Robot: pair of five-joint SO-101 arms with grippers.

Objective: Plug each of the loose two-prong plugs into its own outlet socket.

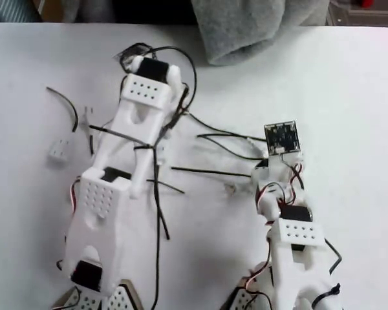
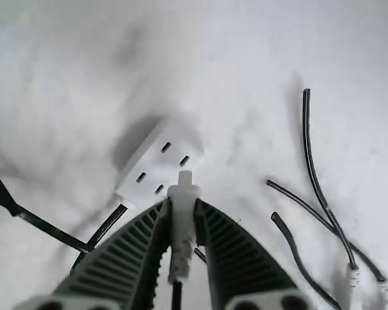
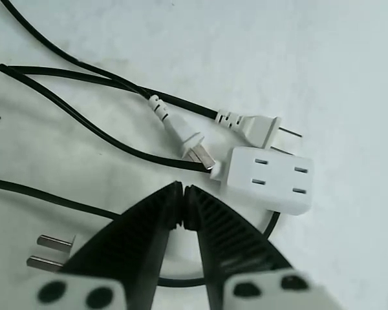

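2 white arms (image 1: 103, 194), black ribbed fingers (image 2: 236, 248)

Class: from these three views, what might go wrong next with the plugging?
1. The left gripper holds a plug just short of the outlet, which nothing steadies; a push may shove the outlet away rather than seat the plug.
2. Black cords cross near the shut right gripper and may snag it.

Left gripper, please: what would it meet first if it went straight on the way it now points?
Most likely the white outlet, which lies directly ahead of the left gripper and the plug it holds. Depth is unclear, so I cannot tell whether plug and outlet already touch.
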